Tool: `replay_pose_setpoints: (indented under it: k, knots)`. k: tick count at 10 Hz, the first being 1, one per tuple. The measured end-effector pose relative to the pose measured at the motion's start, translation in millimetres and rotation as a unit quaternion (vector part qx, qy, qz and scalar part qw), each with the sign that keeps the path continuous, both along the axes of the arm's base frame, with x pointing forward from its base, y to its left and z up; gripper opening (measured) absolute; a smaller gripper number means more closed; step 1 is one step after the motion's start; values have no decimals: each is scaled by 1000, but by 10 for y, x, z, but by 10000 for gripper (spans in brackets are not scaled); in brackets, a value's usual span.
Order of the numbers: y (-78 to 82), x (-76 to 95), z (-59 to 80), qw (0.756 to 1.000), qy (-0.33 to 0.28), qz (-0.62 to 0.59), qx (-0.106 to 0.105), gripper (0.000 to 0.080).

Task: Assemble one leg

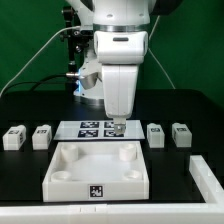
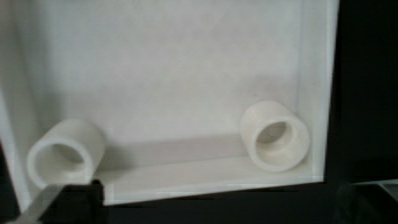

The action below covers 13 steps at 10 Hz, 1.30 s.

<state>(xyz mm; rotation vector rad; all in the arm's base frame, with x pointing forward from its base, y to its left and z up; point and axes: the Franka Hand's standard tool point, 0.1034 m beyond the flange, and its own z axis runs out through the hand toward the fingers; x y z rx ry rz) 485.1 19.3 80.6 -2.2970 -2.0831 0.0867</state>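
Observation:
Four small white legs with marker tags lie on the black table. Two are on the exterior view's left (image 1: 14, 137) (image 1: 42, 135) and two on its right (image 1: 155, 134) (image 1: 181, 133). My gripper (image 1: 117, 127) hangs low over the far edge of the large white panel (image 1: 97, 168), away from all the legs. In the wrist view the panel (image 2: 169, 70) fills the frame, with two round corner sockets (image 2: 66, 155) (image 2: 272, 135). My gripper (image 2: 214, 212) looks open and empty there, and only one dark fingertip (image 2: 68, 203) shows clearly. No leg shows in the wrist view.
The marker board (image 1: 90, 128) lies just behind the panel, partly under my gripper. Another white part (image 1: 208, 178) sits at the front on the exterior view's right. Cables and the arm's base stand behind.

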Motion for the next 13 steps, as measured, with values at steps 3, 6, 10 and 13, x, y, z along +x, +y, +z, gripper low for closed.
replay_pose_setpoints:
  k: [3, 6, 10, 13]
  knots:
    - [-177, -372, -369, 1000, 3, 14, 9, 649]
    - [-223, -407, -666, 1000, -2, 7, 17, 649]
    - [-246, -394, -723, 1000, -9, 2, 18, 527]
    - [-246, -395, -724, 1000, -9, 1, 18, 244]
